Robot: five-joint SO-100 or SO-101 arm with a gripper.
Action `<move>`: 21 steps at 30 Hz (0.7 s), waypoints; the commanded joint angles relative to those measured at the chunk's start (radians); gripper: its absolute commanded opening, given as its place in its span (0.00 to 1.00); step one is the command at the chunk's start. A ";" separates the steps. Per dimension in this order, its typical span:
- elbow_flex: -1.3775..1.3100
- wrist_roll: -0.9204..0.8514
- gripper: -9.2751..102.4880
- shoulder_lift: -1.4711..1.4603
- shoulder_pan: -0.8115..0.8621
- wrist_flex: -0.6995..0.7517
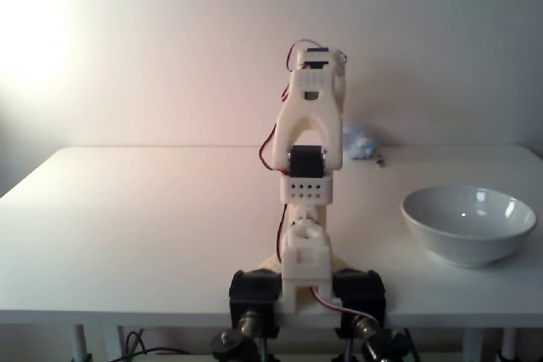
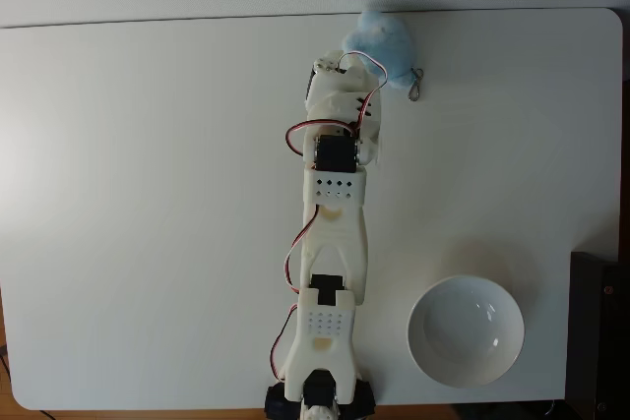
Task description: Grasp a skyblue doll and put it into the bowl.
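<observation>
1. One bowl [image 2: 465, 330] sits nearest the arm's base, to the right of it in the top-down fixed view, close to the near table edge. It is glossy white, upright on a narrow foot, and nothing lies in it in either fixed view [image 1: 469, 225].

2. One arm [image 2: 332, 243] reaches straight away from its base toward the far edge of the table [image 2: 148, 194]. Its links are stretched out in a line, with red and white wires looping along the left side in the top-down view.

3. The claw [image 2: 346, 71] is at the far end of that reach. The wrist housing hides its fingers from above and the arm's own body blocks them from the front, so, though it is closed, I cannot tell whether it touches anything.

4. Farthest off lies the skyblue doll [image 2: 386, 44], at the far table edge, just right of and slightly beyond the claw in the top-down view. From the front it peeks out right of the upper arm [image 1: 360, 143]. A small metal clasp trails from its right side.

5. My judgement: the coming move turns on that small rightward and outward offset, after which the bowl lies well back toward the base on the same right side.
</observation>
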 commanded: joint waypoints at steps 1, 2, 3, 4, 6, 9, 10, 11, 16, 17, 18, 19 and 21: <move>-0.011 -0.005 0.09 0.143 0.028 0.002; -0.020 -0.005 0.09 0.160 0.035 0.002; -0.021 -0.005 0.10 0.175 0.040 0.002; -0.021 -0.005 0.11 0.193 0.043 0.002; -0.021 0.003 0.17 0.219 0.064 0.000; -0.021 0.009 0.30 0.221 0.100 -0.005; -0.021 0.009 0.34 0.219 0.114 -0.011; -0.020 0.009 0.40 0.218 0.133 -0.014; -0.009 0.009 0.60 0.213 0.216 -0.015; -0.009 0.011 0.63 0.210 0.233 -0.015; -0.011 0.009 0.66 0.201 0.249 -0.017; -0.020 0.008 0.68 0.186 0.262 -0.018; -0.021 0.009 0.71 0.143 0.282 -0.035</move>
